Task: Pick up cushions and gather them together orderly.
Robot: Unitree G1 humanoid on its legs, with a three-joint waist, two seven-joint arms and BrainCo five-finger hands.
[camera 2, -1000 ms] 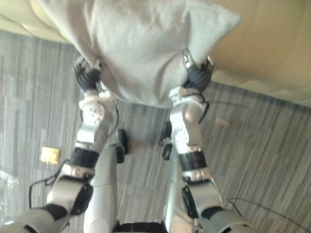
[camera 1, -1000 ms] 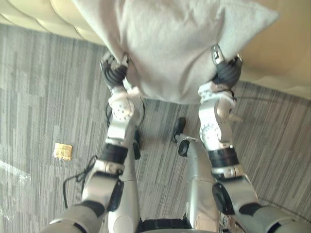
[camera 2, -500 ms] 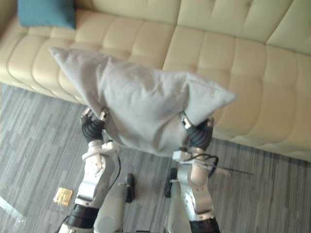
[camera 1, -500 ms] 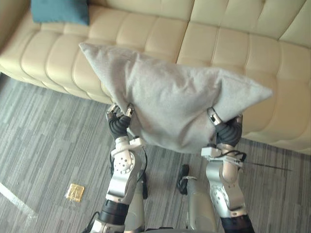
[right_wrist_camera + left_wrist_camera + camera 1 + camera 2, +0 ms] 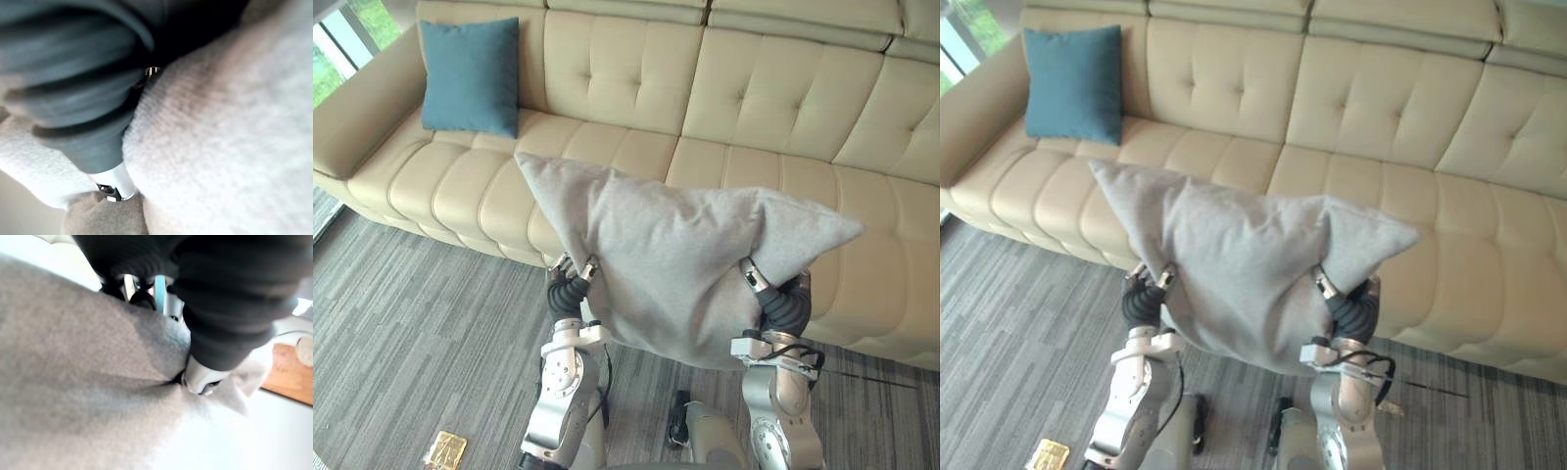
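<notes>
Since a second ago our view has lifted from carpet to sofa [image 5: 783, 98]. Left hand [image 5: 570, 291] and right hand [image 5: 781, 304] each clench the grey cushion [image 5: 675, 264] by its lower edge, before the seat; we should carry it level toward the teal cushion [image 5: 470, 76].

This is a living room or lounge. A long cream sofa [image 5: 773, 98] with button-tufted back panels and padded seats runs across the scene from 9 o'clock through 12 to 3 o'clock. A teal cushion [image 5: 470, 76] leans against its back at 10 o'clock, beside the armrest, and a grey cushion [image 5: 675, 264] hangs before the seat at centre. Grey striped carpet [image 5: 401, 333] covers the floor from 6 to 9 o'clock. At 11 o'clock, a window [image 5: 342, 29] corner shows greenery outside.
</notes>
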